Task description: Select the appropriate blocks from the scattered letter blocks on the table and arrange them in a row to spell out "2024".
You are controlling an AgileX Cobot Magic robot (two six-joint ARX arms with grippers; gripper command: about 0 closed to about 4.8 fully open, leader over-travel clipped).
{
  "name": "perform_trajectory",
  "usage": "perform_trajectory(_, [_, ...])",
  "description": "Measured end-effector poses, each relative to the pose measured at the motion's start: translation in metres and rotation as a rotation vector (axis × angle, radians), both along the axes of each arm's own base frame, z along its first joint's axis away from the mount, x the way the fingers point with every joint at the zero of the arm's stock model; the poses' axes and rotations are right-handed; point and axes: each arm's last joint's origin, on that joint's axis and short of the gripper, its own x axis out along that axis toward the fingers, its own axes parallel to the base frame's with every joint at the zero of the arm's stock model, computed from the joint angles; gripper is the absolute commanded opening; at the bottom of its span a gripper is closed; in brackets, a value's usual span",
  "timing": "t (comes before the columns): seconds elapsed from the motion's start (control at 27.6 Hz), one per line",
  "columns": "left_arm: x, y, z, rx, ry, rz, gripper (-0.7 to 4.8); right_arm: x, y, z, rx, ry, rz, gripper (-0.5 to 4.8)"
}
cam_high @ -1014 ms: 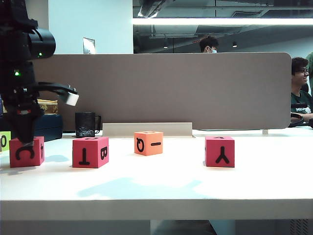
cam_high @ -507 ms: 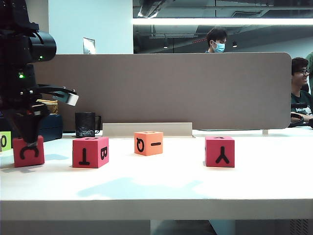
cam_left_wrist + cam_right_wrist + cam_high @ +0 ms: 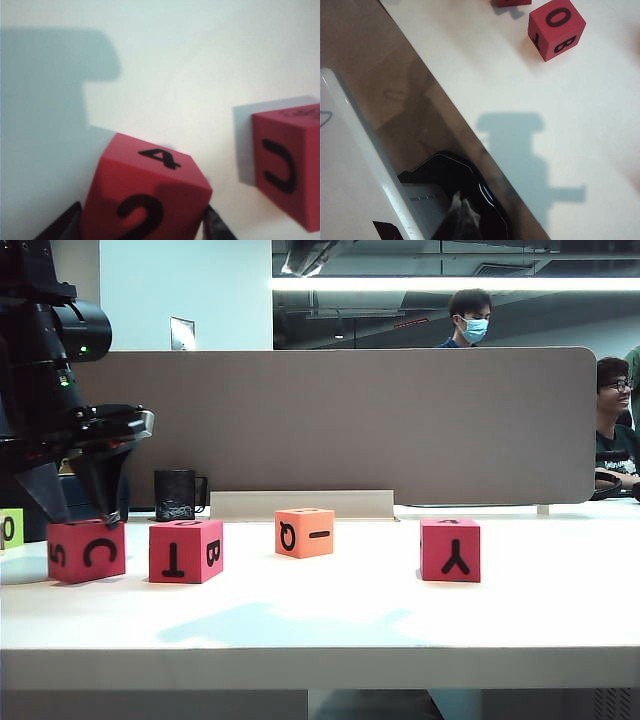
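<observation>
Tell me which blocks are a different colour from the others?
The orange block, fourth from the left on the table, and the green one at the far left. The other three are pinkish-red; the left gripper has its jaws around the leftmost one.

Left gripper (image 3: 142, 227) fingers flank red block (image 3: 145, 195) showing 4 and 2; second red block (image 3: 287, 165) beside, apart.

Five blocks (image 3: 87, 551) (three red, one orange, one green)

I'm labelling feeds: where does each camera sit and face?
Exterior: low at the white table's front, facing the grey-brown divider; left gripper grips the pinkish-red C cube.
Left wrist: above the left gripper, looking down on that cube.
Right wrist: down over the table's rear; shut right gripper unseen.
Shared: exterior and right wrist show the red T-B cube.
</observation>
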Motion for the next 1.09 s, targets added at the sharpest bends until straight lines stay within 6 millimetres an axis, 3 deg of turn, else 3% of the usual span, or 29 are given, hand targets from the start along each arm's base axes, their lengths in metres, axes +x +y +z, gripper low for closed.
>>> perform_trajectory(0.62, [-0.003, -0.017, 0.004, -0.075, 0.030, 0.062, 3.00, 0.000, 0.000, 0.000, 0.000, 0.000, 0.000, -0.05])
perform_trajectory(0.98, [0.006, -0.020, 0.035, -0.112, -0.054, 0.098, 2.99, 0.000, 0.000, 0.000, 0.002, -0.003, 0.000, -0.05])
perform_trajectory(1.09, [0.002, -0.016, 0.046, 0.016, -0.025, 0.121, 2.59, 0.000, 0.000, 0.000, 0.001, -0.003, -0.001, -0.05])
